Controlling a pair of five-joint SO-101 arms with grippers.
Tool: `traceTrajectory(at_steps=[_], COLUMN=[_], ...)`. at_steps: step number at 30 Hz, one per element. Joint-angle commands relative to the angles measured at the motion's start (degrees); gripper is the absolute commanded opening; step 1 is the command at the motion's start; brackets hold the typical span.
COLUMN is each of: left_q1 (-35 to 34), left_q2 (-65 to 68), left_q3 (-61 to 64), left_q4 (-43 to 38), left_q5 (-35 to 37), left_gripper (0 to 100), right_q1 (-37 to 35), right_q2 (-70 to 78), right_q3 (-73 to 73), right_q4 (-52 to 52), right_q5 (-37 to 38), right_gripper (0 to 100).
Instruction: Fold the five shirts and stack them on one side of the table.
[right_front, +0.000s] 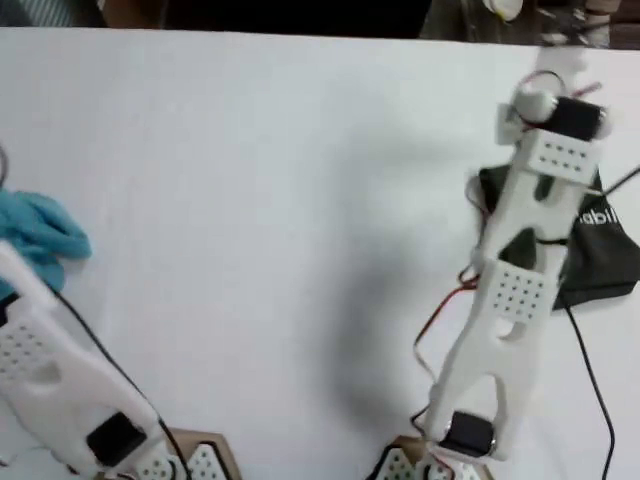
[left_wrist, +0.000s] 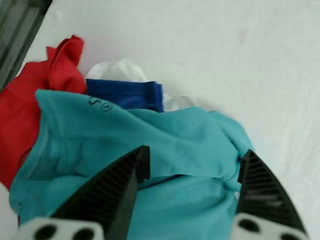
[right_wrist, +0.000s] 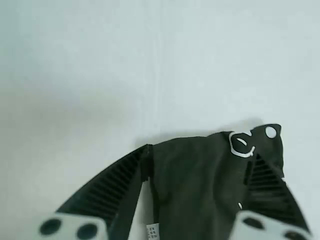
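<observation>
The white cloth-covered table (right_front: 250, 200) spans the high view, with 2 white arms rising from its near edge; the right arm (right_front: 515, 290) stretches out along the table's right side, and the left arm (right_front: 50, 380) sits low at the left edge. A crumpled teal cotton shirt (left_wrist: 150, 150) tops a pile at the table's left edge; it lies over a red shirt (left_wrist: 30, 100), a royal-blue garment (left_wrist: 125, 92) and a white garment (left_wrist: 117, 71). A bunched black shirt with white print (right_wrist: 200, 185) lies on the right under the right arm, well apart from the pile. The left gripper (left_wrist: 196, 155) hangs over the teal shirt, its black ribbed fingers (left_wrist: 120, 185) spread wide and gripping nothing; the right gripper (right_wrist: 200, 155) has its fingers (right_wrist: 115, 185) wide apart on either side of the black shirt, not closed on it.
</observation>
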Motion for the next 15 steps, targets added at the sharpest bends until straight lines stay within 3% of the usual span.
traceTrajectory(at_steps=[1,4,8,15], left_q1=[-5.9,-10.2,-14.4,-18.1], left_q2=[-0.5,-0.2,1.7,7.2], left_q3=[-2.2,-1.7,1.0,7.5], left_q4=[0.4,-2.3,-4.9,0.7], left_q5=[-0.4,-1.8,-2.9,-1.9], left_gripper=[30,31,31,31], right_q1=[-2.4,-4.7,-8.3,-13.7], right_q2=[-9.0,-15.3,-28.8,-56.7], right_q3=[2.3,13.5,38.7,80.1], right_q4=[0.6,0.7,0.7,0.2], right_q5=[-0.4,-0.4,-0.2,2.5], right_gripper=[29.8,29.8,29.9,30.0])
